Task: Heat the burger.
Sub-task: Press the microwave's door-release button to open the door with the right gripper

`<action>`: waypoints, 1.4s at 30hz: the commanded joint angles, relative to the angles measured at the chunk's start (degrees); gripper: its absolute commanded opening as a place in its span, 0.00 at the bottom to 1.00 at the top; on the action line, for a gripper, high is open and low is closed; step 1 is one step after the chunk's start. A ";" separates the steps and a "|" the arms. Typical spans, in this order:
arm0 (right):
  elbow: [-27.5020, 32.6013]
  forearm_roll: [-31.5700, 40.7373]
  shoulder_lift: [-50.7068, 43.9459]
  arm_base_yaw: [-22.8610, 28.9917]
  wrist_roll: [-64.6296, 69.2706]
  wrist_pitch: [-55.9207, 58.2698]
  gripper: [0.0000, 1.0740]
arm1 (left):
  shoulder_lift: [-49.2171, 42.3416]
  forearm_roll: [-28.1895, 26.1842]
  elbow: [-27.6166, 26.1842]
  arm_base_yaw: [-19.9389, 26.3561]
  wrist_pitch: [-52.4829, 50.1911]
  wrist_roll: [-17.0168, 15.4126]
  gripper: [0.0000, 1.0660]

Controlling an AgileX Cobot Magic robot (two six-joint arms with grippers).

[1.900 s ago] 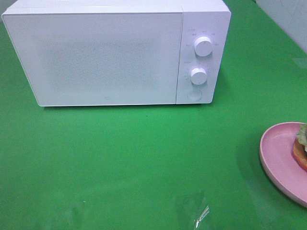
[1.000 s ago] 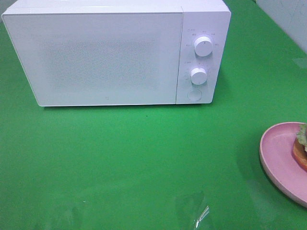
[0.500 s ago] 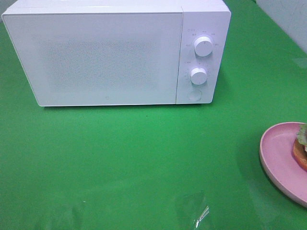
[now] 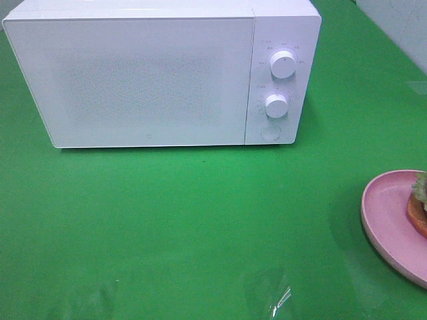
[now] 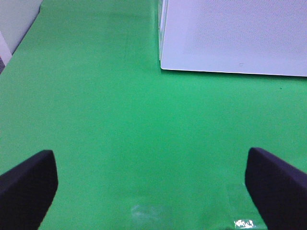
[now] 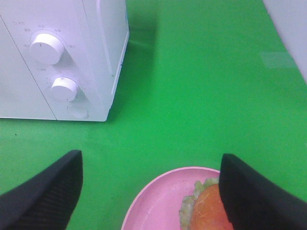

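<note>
Same as the earlier frames throughout; no shift to report in the high view. At the far left of the green bench [image 4: 200,220], a white microwave [image 4: 153,73] with door shut, upper knob [image 4: 283,65] and lower knob [image 4: 276,105] on its right panel. At the near right edge, a round pink plate [image 4: 383,213] carrying the burger [image 4: 419,203], mostly cut off there and well apart from the microwave. Left tool [image 5: 152,184] spread wide over bare bench near the microwave's front left corner, pinching nothing. Right tool [image 6: 151,191] spread too, above the plate, burger just beside one finger; contact impossible to tell.
</note>
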 commanded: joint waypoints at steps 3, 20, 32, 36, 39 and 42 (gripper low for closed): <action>0.46 -0.11 7.10 -0.40 -0.92 -9.05 0.70 | -0.97 -0.17 0.00 -0.23 -0.97 -0.11 0.92; 11.46 0.17 23.26 2.58 -3.50 -49.45 0.70 | -0.97 -0.17 0.00 -0.23 -0.97 -0.11 0.92; 12.26 26.59 36.78 20.80 -22.86 -67.15 0.70 | -0.97 -0.17 0.00 -0.23 -0.97 -0.11 0.92; 12.26 34.72 39.59 26.53 -25.15 -73.40 0.70 | -0.97 -0.17 0.00 -0.23 -0.97 -0.11 0.92; 12.26 36.96 41.20 29.34 -25.38 -76.38 0.70 | -0.97 -0.17 0.00 -0.23 -0.97 -0.11 0.92; 12.20 41.83 43.60 34.09 -25.15 -81.07 0.70 | -0.97 -0.17 0.00 -0.23 -0.97 -0.11 0.92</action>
